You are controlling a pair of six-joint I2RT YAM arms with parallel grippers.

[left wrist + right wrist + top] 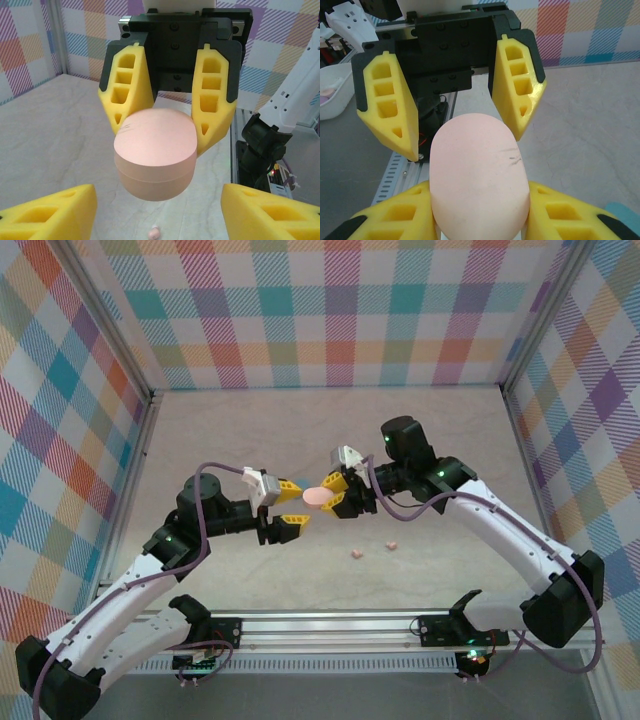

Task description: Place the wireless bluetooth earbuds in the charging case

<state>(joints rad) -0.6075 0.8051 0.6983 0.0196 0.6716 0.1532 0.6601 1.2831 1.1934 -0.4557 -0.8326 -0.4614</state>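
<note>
Right end effector (335,494) clamping pink case (318,497) above tabletop (250,430). Left end effector (291,508) facing it, fingers spread wide, holding nothing. Pink earbud (357,553) and second earbud (392,544) lying on tabletop below, slightly apart.

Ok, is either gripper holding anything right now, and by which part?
The right gripper holds the pink case in the air, clamped across its two long sides near one end. The left gripper is open and holds nothing.

Pink case (318,497), pink earbuds (357,553), pastel plaid walls (340,310)
</note>
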